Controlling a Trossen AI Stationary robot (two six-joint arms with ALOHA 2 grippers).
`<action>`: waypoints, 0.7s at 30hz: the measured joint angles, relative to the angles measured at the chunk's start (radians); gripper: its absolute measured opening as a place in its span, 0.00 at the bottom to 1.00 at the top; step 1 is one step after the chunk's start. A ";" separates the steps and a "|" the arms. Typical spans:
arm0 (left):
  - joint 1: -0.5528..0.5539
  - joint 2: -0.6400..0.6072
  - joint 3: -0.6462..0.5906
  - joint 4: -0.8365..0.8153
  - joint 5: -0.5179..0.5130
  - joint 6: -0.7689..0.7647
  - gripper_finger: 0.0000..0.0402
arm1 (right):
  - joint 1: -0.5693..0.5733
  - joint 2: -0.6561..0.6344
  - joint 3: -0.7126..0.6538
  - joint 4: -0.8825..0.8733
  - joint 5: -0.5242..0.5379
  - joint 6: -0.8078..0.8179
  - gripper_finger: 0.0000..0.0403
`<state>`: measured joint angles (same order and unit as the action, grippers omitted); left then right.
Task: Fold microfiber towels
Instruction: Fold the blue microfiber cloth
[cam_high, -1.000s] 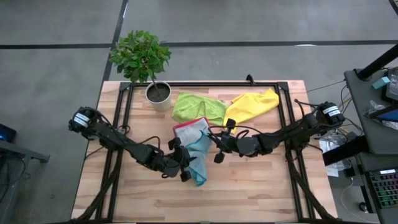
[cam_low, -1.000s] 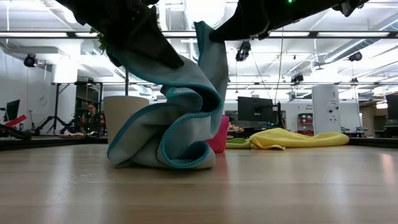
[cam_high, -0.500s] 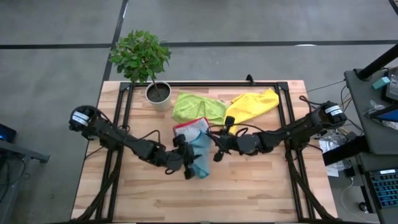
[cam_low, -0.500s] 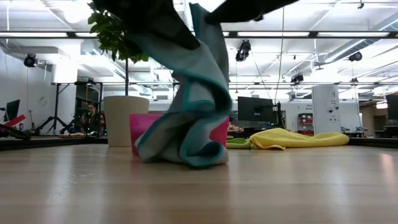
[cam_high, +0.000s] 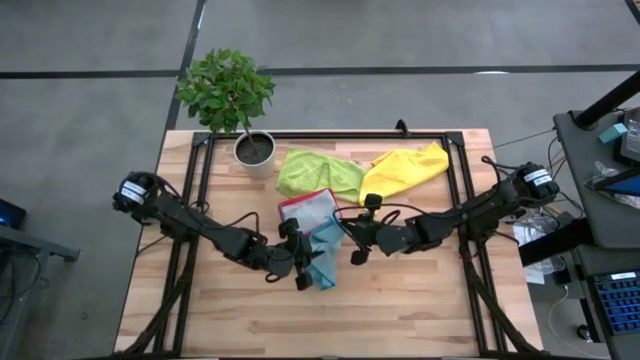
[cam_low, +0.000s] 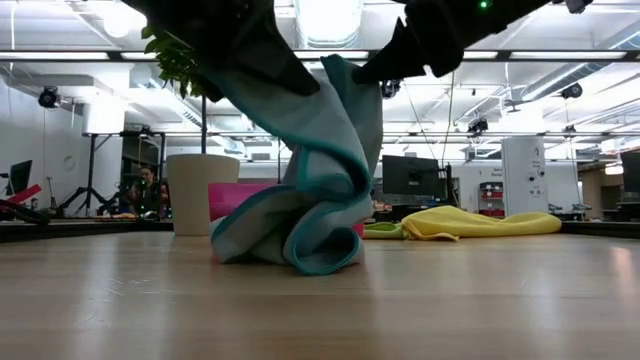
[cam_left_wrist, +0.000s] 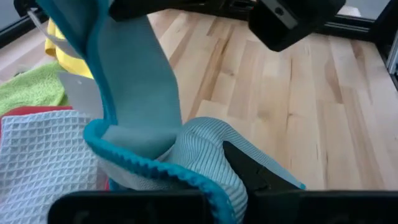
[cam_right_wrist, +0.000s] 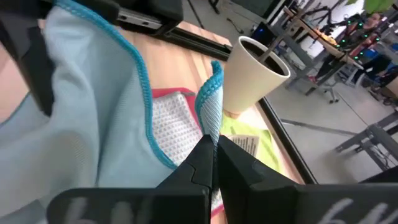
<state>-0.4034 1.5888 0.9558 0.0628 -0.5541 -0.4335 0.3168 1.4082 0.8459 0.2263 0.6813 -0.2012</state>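
Both hands clench the teal towel between them; left hand nearer the desk; right hand higher.

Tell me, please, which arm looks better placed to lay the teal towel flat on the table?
Probably the right. The right gripper pinches the teal towel by its hemmed edge; the left gripper holds a bunched part.

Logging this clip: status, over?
Both grippers, left and right, shut on teal towel, lifted and bunched. Pink-edged cloth right behind it.
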 joint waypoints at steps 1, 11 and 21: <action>0.002 0.002 0.000 0.005 0.000 0.003 0.00 | -0.001 0.000 0.000 -0.001 0.001 0.000 0.02; 0.004 0.002 -0.001 0.008 0.000 0.002 0.00 | -0.001 0.000 0.000 -0.004 -0.001 0.017 0.02; 0.004 0.002 -0.001 0.010 0.000 0.002 0.00 | -0.001 0.000 -0.001 -0.004 -0.001 0.007 0.02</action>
<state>-0.3992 1.5906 0.9550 0.0731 -0.5541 -0.4320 0.3161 1.4086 0.8452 0.2218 0.6807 -0.1944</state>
